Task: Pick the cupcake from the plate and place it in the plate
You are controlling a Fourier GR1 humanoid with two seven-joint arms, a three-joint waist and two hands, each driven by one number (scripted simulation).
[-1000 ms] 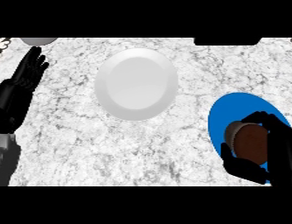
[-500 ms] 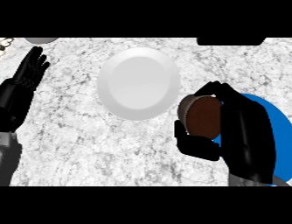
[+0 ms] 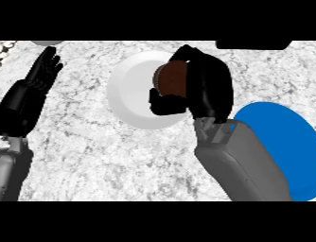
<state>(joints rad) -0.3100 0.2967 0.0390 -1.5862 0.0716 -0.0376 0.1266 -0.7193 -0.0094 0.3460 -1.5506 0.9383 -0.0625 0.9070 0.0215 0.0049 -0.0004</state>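
So the pick half looks done to me: the cupcake (image 3: 171, 78) is in the right hand (image 3: 210, 85), not on either plate. The fingers and thumb are curled round it, pinching the brown cake from both sides, and they hide a fair bit of it, so I can't really make out a wrapper or frosting.

The hand and cupcake sit over the right part of the white plate (image 3: 129, 101), which is toward the far middle of the marble counter (image 3: 105, 156). The blue plate (image 3: 286, 142) is nearer and off to the right with nothing on it, so I'd guess that's where the cupcake came from and the white one is the target.

What's left, as I see it: get it down onto the white plate and let go. Looking this steeply down, I can't tell whether the cupcake is touching the plate or hanging above it. It's also closer to the plate's right rim than the middle, so a small nudge left before release might be worth it.

The left hand (image 3: 31, 90) is just parked at the left side, fingers straight, pointing up and held together, not doing anything.

Labels or writing: nothing readable anywhere, and both plates are plain
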